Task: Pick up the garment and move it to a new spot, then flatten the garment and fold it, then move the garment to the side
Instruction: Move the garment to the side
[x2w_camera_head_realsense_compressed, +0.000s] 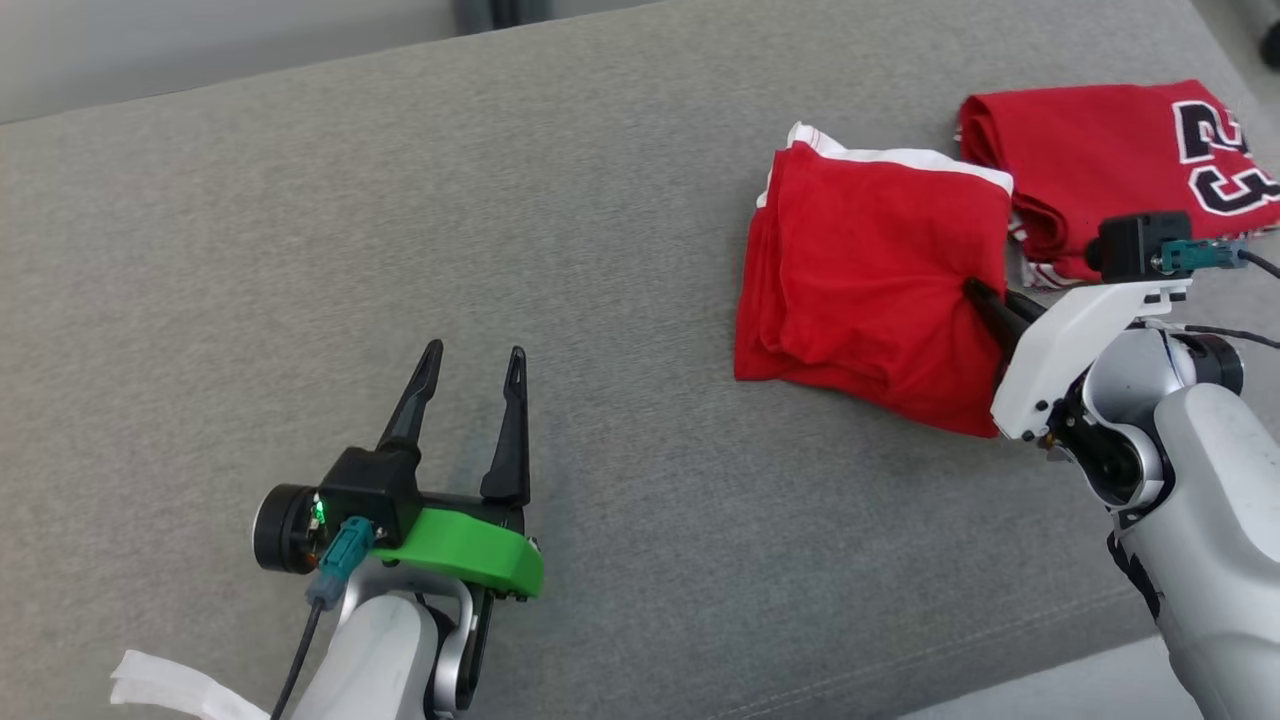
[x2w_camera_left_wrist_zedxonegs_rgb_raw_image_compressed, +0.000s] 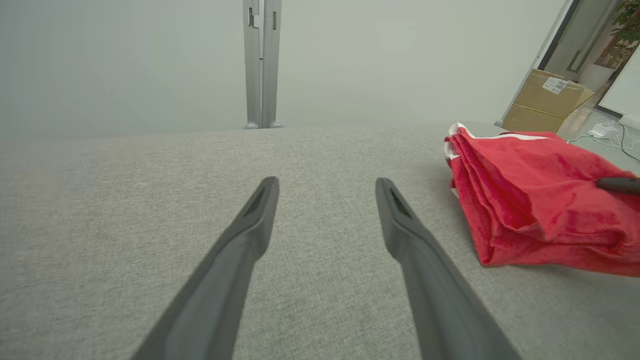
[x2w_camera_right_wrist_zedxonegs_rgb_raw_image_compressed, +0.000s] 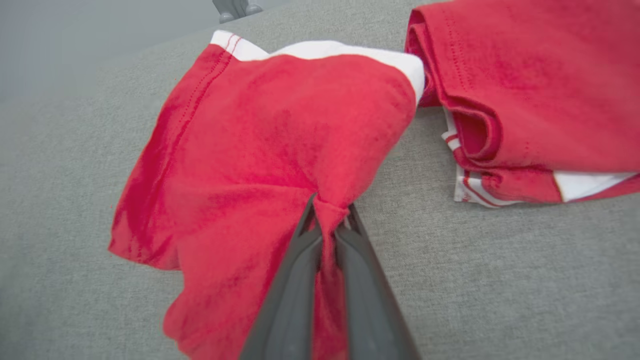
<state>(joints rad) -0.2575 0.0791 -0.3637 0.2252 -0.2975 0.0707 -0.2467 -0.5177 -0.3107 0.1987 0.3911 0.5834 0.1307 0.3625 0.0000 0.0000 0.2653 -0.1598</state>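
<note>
A folded red garment (x2w_camera_head_realsense_compressed: 870, 270) with a white band along its far edge lies on the grey surface at the right. My right gripper (x2w_camera_head_realsense_compressed: 985, 298) is shut on its right edge, with a pinch of red cloth bunched between the fingers (x2w_camera_right_wrist_zedxonegs_rgb_raw_image_compressed: 327, 212). The same garment (x2w_camera_left_wrist_zedxonegs_rgb_raw_image_compressed: 530, 195) lies off to the right in the left wrist view, well apart from my left gripper (x2w_camera_left_wrist_zedxonegs_rgb_raw_image_compressed: 327, 192). My left gripper (x2w_camera_head_realsense_compressed: 472, 362) stands open at the lower left of the surface, nothing between its fingers.
A second folded red garment (x2w_camera_head_realsense_compressed: 1110, 165) with a black and white number lies just right of the held one, almost touching it (x2w_camera_right_wrist_zedxonegs_rgb_raw_image_compressed: 530, 85). The grey fabric surface (x2w_camera_head_realsense_compressed: 400, 200) spreads wide to the left. A cardboard box (x2w_camera_left_wrist_zedxonegs_rgb_raw_image_compressed: 545, 100) stands beyond its far right.
</note>
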